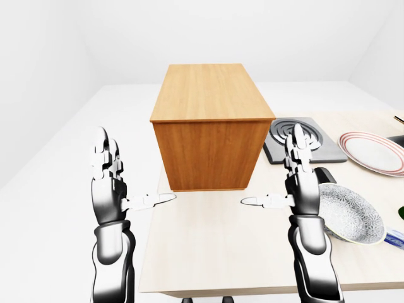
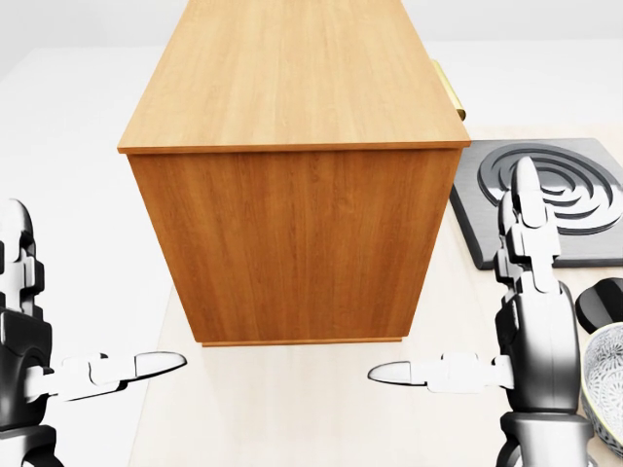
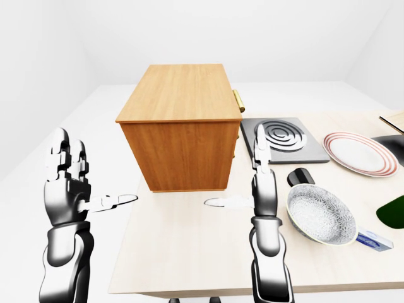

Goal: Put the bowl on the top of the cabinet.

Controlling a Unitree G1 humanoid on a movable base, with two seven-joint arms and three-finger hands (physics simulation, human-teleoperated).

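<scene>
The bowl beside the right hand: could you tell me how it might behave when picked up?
The bowl looks rigid and glazed, so probably stiff but slippery and breakable if dropped. It is wide and shallow with a thin rim, so a rim pinch by the right hand may let it tilt. Sitting flat on the table, it seems unlikely to roll.

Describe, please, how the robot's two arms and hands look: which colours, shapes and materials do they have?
Both arms are mostly black with white parts, built from rounded cylindrical segments. The left hand and the right hand each carry three slim jointed fingers made of short white-silver links. The thumb ends in a pointed, pale tip. No cables, sleeves or printed markings show.
</scene>
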